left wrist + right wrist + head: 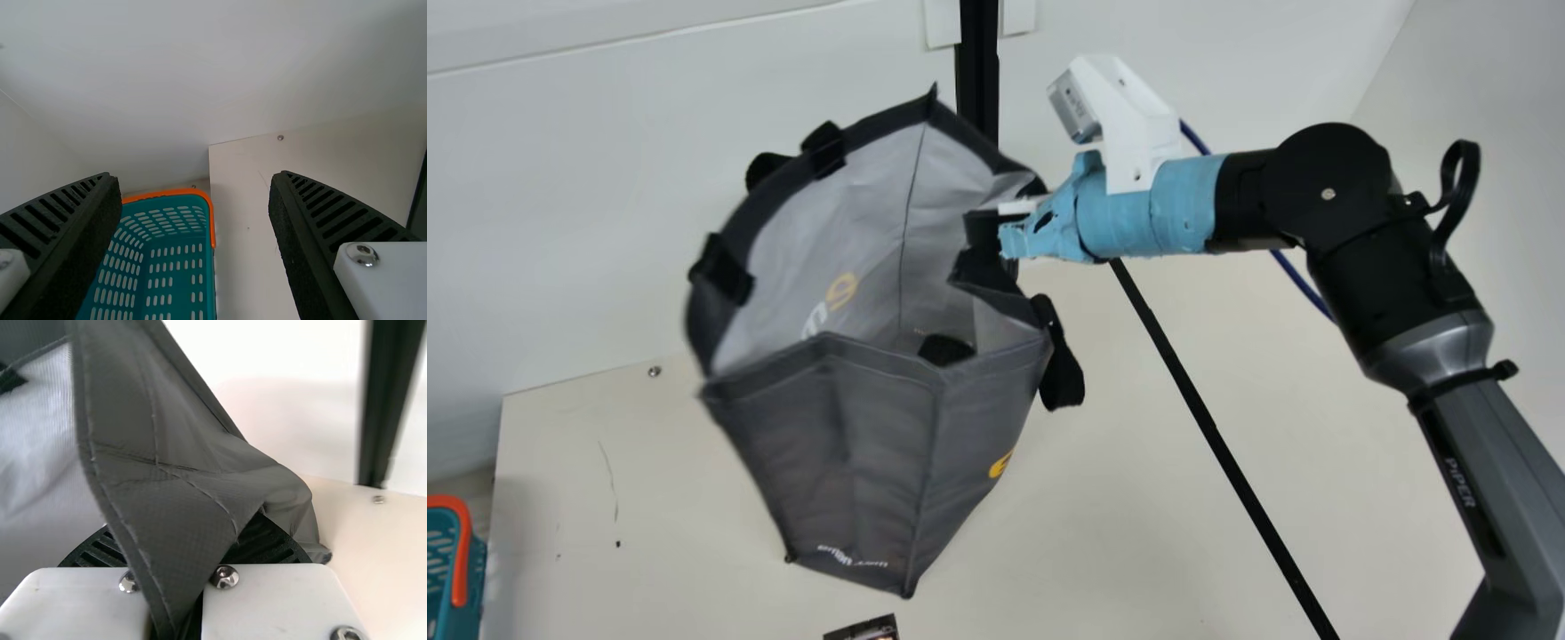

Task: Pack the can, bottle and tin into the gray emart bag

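The gray bag (871, 444) hangs tilted above the table, its mouth open and pale lining showing. My right gripper (1005, 227) pinches the bag's right rim; in the right wrist view the bag's cloth (160, 467) runs down between the fingers of my right gripper (183, 550), which is closed on it. Inside the bag lies a dark object (945, 349), too hidden to name as can, bottle or tin. My left gripper (193, 180) stands open in the left wrist view, nothing between its fingers.
A teal basket with an orange rim (461, 551) stands off the table's left edge. A small dark printed item (863, 629) lies at the main view's bottom edge. A black pole (978, 80) rises behind the bag.
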### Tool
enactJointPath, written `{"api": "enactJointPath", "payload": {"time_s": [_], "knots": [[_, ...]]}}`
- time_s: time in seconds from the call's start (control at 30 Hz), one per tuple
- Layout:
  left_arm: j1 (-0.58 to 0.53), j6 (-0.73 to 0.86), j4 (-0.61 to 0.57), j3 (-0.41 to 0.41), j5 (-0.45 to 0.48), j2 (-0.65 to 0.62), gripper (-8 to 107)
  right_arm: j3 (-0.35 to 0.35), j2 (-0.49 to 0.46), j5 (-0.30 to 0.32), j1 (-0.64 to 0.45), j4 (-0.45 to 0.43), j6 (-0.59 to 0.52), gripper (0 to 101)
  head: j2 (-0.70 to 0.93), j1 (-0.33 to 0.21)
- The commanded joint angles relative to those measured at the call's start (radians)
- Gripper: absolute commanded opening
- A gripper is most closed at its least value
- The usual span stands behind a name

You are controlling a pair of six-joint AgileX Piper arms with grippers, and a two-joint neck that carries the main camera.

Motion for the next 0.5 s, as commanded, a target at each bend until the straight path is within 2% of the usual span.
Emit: {"api": "enactJointPath", "payload": {"time_s": [0.0, 0.23, 0.47], "knots": [[0.000, 0.000, 0.000, 0.000, 0.000, 0.000, 90, -0.005, -0.005, -0.013, -0.008, -0.033, 0.025, 0, -0.001, -0.023], [0.000, 0.000, 0.000, 0.000, 0.000, 0.000, 90, -0.021, -0.020, -0.055, -0.042, -0.140, 0.125, 0, -0.001, -0.023], [0.000, 0.000, 0.000, 0.000, 0.000, 0.000, 90, -0.052, -0.019, -0.069, -0.083, -0.227, 0.221, 0, -0.001, -0.023]]}}
